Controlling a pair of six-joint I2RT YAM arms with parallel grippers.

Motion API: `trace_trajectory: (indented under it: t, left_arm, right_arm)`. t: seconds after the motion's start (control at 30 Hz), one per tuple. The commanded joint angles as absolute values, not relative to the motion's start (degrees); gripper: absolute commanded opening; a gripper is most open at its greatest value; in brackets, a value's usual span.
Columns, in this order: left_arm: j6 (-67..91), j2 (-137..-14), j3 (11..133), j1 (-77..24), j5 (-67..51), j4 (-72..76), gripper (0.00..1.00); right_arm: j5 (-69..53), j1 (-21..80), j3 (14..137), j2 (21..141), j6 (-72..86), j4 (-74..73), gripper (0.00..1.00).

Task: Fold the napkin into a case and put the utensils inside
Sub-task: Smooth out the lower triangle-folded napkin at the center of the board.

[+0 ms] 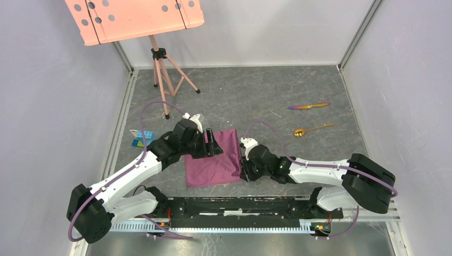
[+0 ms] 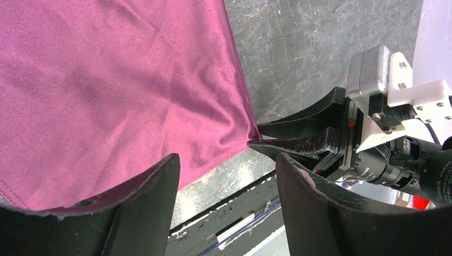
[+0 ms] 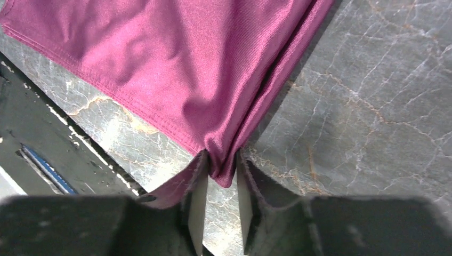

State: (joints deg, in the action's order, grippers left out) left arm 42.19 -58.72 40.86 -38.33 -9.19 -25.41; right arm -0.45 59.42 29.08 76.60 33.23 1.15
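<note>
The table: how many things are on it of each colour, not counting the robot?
Purple: 1, the napkin
Gold: 1, the spoon
Rainbow: 1, the knife
Blue: 1, the small blocky thing
Pink: 1, the stand
Total: 5

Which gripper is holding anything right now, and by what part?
Right gripper pinches the napkin at its near right corner, cloth bunched in its jaws. Left gripper is open, holding nothing.
</note>
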Motion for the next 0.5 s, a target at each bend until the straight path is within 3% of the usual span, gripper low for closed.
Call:
trace_trajectory:
  t: [0.0,0.2,0.47]
  left_arm:
    - [44.2,-58.3,42.5,-38.1,-9.0,-25.4,0.73]
    - [44.2,-57.7,41.7,-38.0,-8.5,-25.7,0.73]
    - [44.1,-60.1,41.0,-37.8,-6.8,-24.7,0.75]
  right_arm:
    - [2.4,59.1,28.4,75.5,33.6,3.4,0.26]
    - [1.8,55.4,24.1,72.0,30.3,4.4,0.00]
    - [-2.1,48.4,19.5,67.0,20.8,2.9,0.01]
